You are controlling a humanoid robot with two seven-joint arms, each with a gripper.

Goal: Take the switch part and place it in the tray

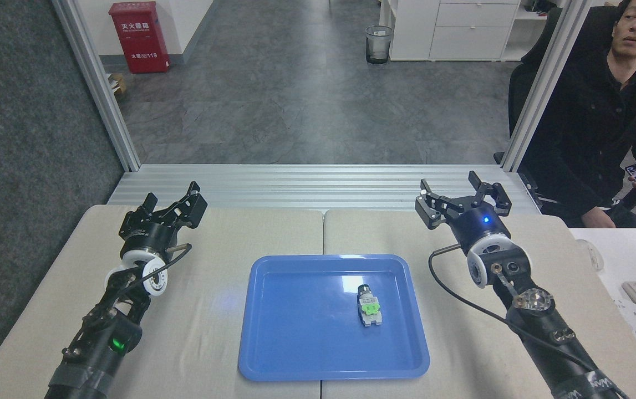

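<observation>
The part (368,306) lies flat in the tray (295,343), right of its middle, dark cap toward the far side, touched by neither arm. The right gripper (463,195) hangs over the far right of the table (517,244), well apart from the tray, fingers spread and empty. The left gripper (176,204) sits at the far left, jaws parted, holding nothing.

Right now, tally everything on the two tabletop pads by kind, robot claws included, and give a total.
Switch part: 1, lying inside the tray
Blue tray: 1
Robot claws: 2, the left claw and the right claw, both empty and clear of the tray
Total: 4
</observation>
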